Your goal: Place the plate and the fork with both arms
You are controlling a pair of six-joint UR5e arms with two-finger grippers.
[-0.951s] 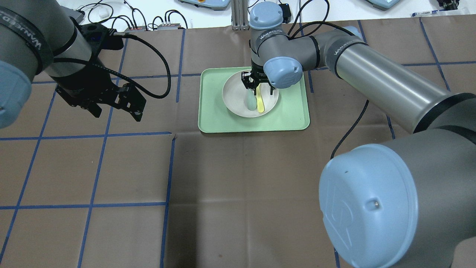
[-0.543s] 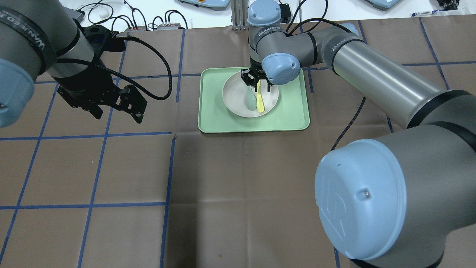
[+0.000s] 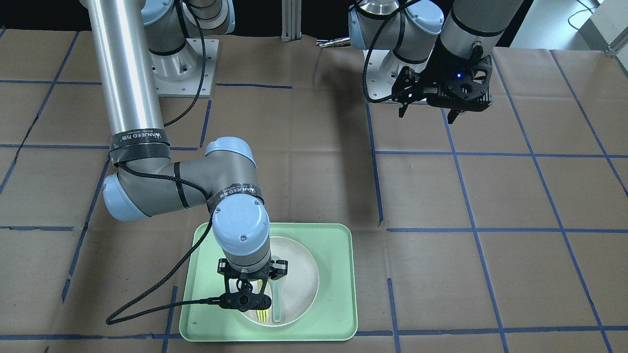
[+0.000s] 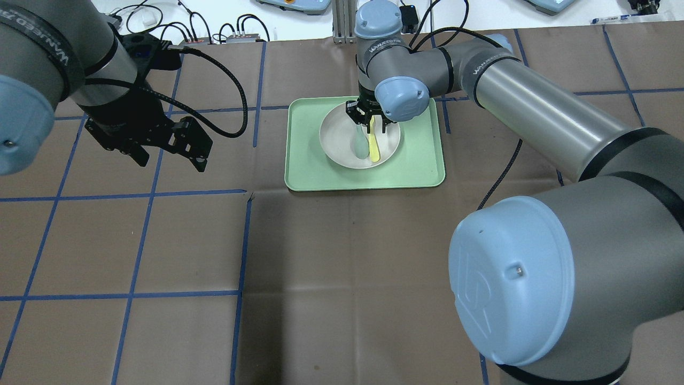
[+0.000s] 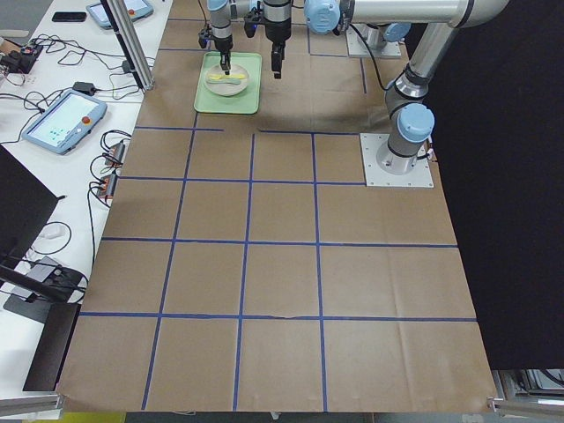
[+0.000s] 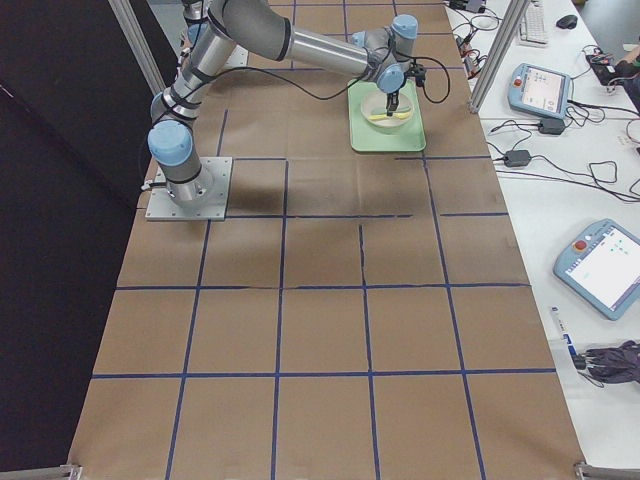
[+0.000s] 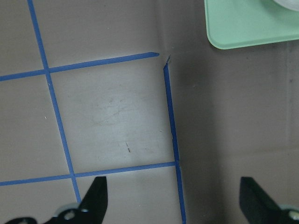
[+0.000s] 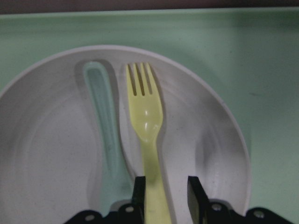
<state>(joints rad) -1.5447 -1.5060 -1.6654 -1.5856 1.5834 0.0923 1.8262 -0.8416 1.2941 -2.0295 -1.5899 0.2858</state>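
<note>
Right end effector (image 8: 167, 184), open, is straddling the handle of the fork (image 8: 145, 116), tines pointing directly away.

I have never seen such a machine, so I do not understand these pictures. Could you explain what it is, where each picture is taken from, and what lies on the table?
It is a robot with two arms, each ending in a two-finger gripper. Two pictures look down on the table, one from behind the robot, one facing it; two are taken from the table's ends; two come from cameras on the wrists. On the table lies a pale green tray, and on it an off-white plate holding a yellow fork and a grey-green spoon side by side. The right gripper sits low over the plate, open around the fork's handle, not yet closed on it. The left gripper hangs open above the table, holding nothing.
</note>
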